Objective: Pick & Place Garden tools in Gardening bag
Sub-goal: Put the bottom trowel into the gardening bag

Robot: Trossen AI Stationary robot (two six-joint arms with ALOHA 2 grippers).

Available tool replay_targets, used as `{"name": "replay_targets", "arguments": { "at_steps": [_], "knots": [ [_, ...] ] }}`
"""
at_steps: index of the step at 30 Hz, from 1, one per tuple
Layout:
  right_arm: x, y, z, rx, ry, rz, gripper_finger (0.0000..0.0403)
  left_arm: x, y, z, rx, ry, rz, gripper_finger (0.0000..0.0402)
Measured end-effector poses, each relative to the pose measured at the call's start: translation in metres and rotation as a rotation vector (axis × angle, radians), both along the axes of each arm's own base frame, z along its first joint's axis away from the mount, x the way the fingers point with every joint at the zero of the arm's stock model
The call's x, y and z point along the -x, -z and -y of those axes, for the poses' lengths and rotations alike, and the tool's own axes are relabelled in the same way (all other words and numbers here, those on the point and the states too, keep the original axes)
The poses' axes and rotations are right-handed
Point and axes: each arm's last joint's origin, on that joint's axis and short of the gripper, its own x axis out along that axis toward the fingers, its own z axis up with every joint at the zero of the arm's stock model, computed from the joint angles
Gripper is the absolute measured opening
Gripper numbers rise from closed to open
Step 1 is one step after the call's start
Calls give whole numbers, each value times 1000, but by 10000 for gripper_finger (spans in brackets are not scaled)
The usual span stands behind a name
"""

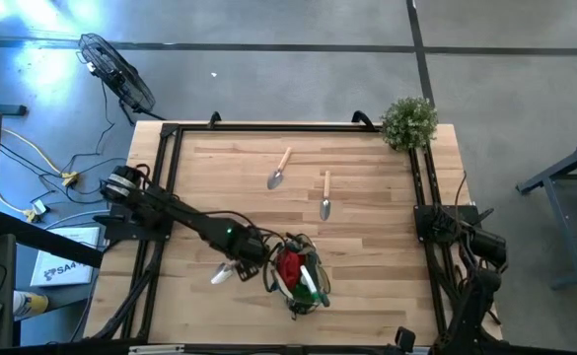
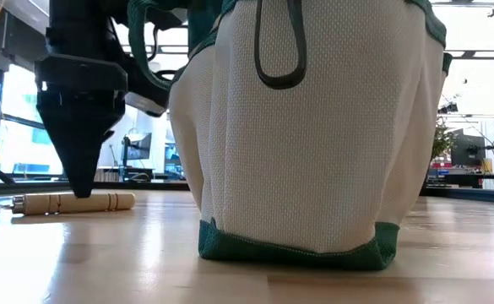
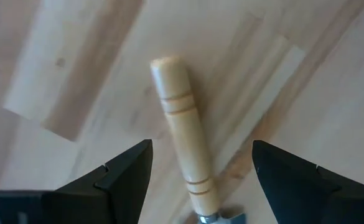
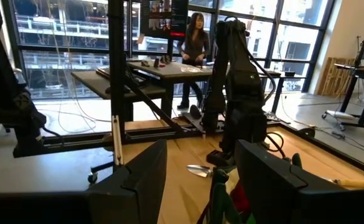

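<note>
A trowel lies flat on the table left of the bag, its pale wooden handle [image 3: 180,140] toward the bag and its pale blade [image 1: 222,275] toward the left. My left gripper [image 3: 200,171] is open and points down over the handle, one finger on each side, apart from it. It also shows in the low view [image 2: 79,127] and the high view [image 1: 250,249]. The gardening bag [image 2: 314,135] stands upright on its base near the front edge, with a red cone [image 1: 289,266] and green pieces inside. My right gripper [image 4: 200,180] is open and empty at the table's right side.
Two more trowels [image 1: 280,170] [image 1: 325,194] lie on the table's far middle. A bushy green plant [image 1: 408,121] stands at the far right corner. A black frame [image 1: 170,158] runs along the table's edges. A person stands at a desk beyond the table [image 4: 195,37].
</note>
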Motion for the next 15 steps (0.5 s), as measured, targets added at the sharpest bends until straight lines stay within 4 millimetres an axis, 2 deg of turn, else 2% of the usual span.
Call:
{"name": "replay_targets", "arguments": {
  "at_steps": [15],
  "knots": [
    [2,2,-1,24,-5,-9,181,9,15,-4,14,-39,-29,267]
  ]
}}
